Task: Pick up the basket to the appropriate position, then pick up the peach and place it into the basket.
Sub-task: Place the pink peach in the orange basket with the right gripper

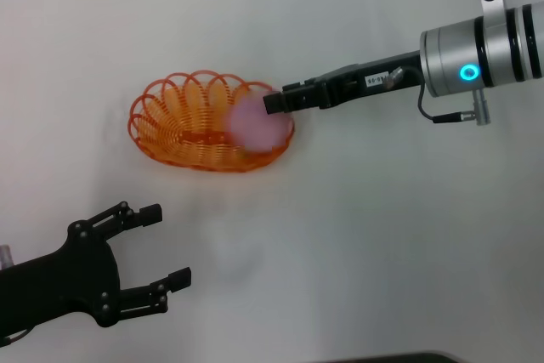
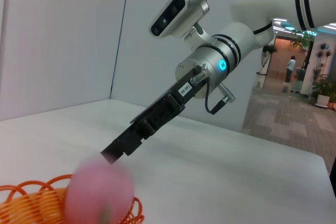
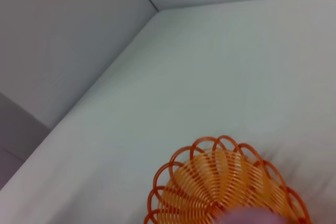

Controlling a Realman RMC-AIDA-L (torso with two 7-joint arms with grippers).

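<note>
I see the peach [image 1: 257, 126] just below my right gripper [image 1: 274, 103] tips, inside the basket's [image 1: 183, 125] near end; grip state unclear (blurred). Left gripper [image 1: 167, 244] spread, well apart.

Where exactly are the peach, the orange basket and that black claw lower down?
peach [image 1: 257, 126]: head view, middle of the pink fruit, in the basket's right end.
basket [image 1: 174, 116]: head view, looped wire wall, left part.
left gripper [image 1: 170, 246]: head view, midway between its spread fingertips, near edge of the table.
</note>
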